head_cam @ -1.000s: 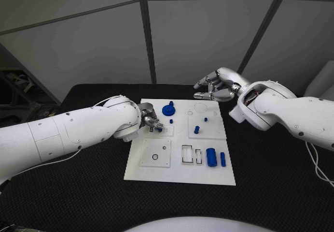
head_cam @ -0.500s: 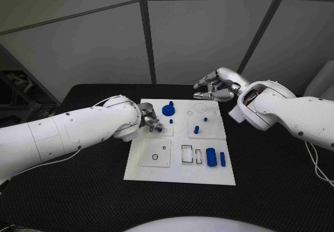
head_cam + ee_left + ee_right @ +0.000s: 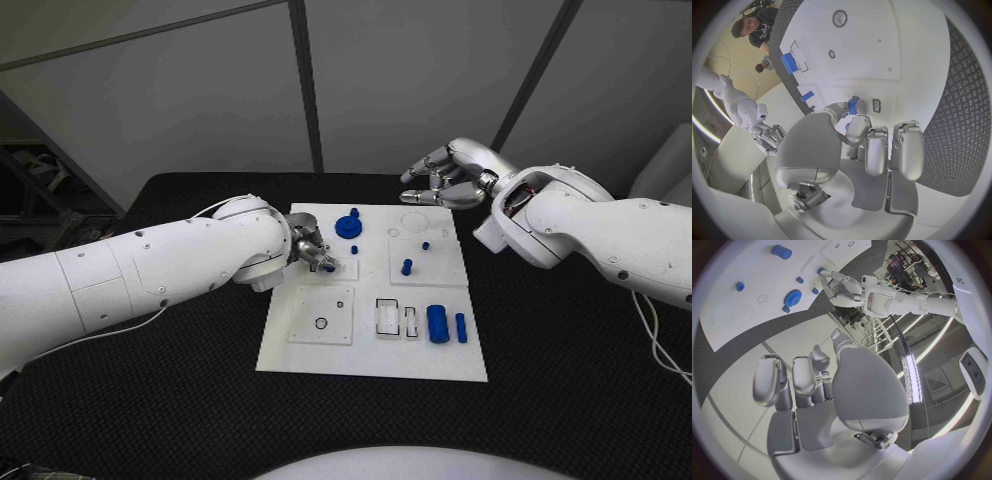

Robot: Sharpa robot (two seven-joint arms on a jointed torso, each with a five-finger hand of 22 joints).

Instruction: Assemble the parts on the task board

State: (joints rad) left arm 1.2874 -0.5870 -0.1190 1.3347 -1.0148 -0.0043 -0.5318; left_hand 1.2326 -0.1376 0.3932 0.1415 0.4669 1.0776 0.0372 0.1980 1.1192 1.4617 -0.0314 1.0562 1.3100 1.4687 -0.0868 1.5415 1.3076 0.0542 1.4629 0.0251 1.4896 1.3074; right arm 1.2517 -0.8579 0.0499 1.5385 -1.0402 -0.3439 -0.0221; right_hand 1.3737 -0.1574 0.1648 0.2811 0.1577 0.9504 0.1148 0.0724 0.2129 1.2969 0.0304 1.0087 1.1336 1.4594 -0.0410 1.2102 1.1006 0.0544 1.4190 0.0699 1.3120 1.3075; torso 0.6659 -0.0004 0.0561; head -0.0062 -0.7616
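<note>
Apparently a blue part (image 3: 852, 106) is pinched by the left hand (image 3: 310, 252) over the board (image 3: 372, 355); it should be seated squarely. Right hand (image 3: 447, 180), at one o'clock, is curled empty.

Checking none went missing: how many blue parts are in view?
9: a gear, five small pegs on the board's far half, two cylinders near the front edge, one part in the left hand. More may be hidden.

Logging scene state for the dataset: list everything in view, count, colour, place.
table: 1, black, under everything
board: 1, white, table centre
gear: 1, blue, board's far end
pegs: 5 small, blue, far half of board
bars: 2, blue, board's near right
held part: 1, blue, pinched by left hand
left hand: silver, over board's left edge
right hand: silver, fingers curled, beyond board's far edge
</note>
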